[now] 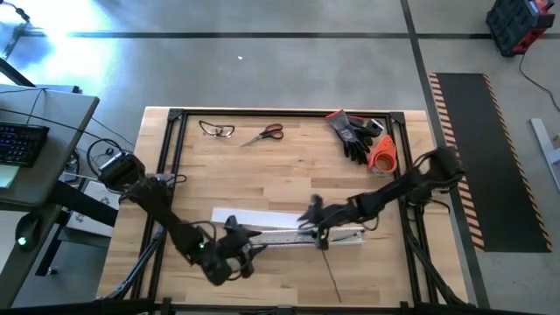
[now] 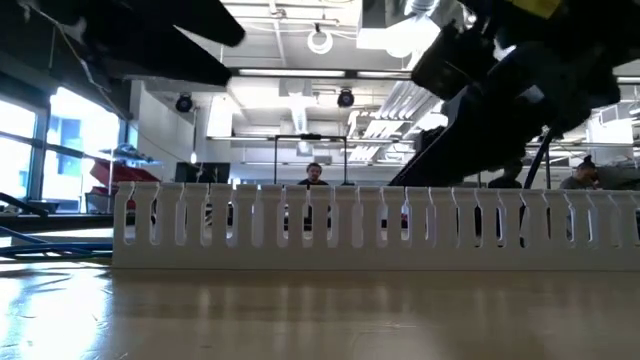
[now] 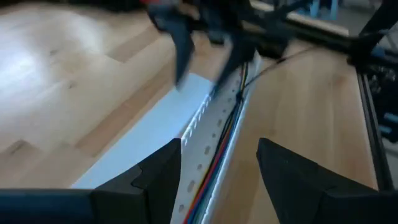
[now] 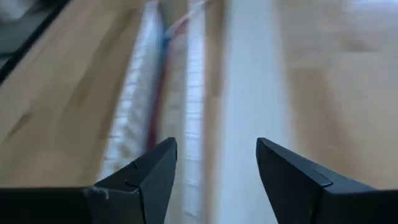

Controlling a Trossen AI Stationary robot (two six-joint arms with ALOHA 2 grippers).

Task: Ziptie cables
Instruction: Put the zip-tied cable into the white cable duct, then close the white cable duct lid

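Both pincers gape empty over the thin multicoloured cables (image 3: 225,134) in the white slotted plastic channel (image 1: 297,234): left pincer (image 3: 219,177), right pincer (image 4: 216,177).

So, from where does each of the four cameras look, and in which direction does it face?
High view: above the table, facing straight down; both arms show.
Low view: at table-top height, level across the white slotted channel into the room; dark arm parts hang above.
Left wrist view: on the left arm, looking along the channel and the cables; left gripper open below, right gripper ahead.
Right wrist view: on the right arm, along the channel; its own fingers open.
All four views share the channel.
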